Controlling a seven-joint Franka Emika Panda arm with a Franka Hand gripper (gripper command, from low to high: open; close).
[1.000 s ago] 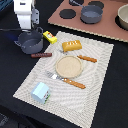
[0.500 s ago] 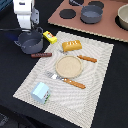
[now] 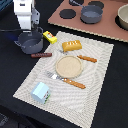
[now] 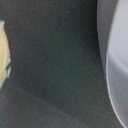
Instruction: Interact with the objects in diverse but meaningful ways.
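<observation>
The dark grey two-handled pot (image 3: 30, 43) stands on the dark table beside the woven mat, at the exterior view's left. My gripper (image 3: 27, 30) hangs just behind its far rim; its fingers are too blurred to read. In the wrist view the pot's grey wall (image 4: 118, 60) curves close by, and a pale yellow thing I cannot name shows at one edge. The yellow packet (image 3: 49, 36) lies at the mat's corner beside the pot. On the mat lie the orange ridged bread loaf (image 3: 71, 46) and, at the near corner, the pale blue carton (image 3: 41, 91).
A round tan plate (image 3: 68, 65) sits mid-mat with a wooden-handled fork (image 3: 52, 75) in front of it, and another wooden-handled utensil (image 3: 86, 58) beside it. A brown stick-like piece (image 3: 41, 55) lies by the pot. A toy stove (image 3: 107, 27) at the back carries a second grey pot (image 3: 91, 13) and a bowl (image 3: 123, 17).
</observation>
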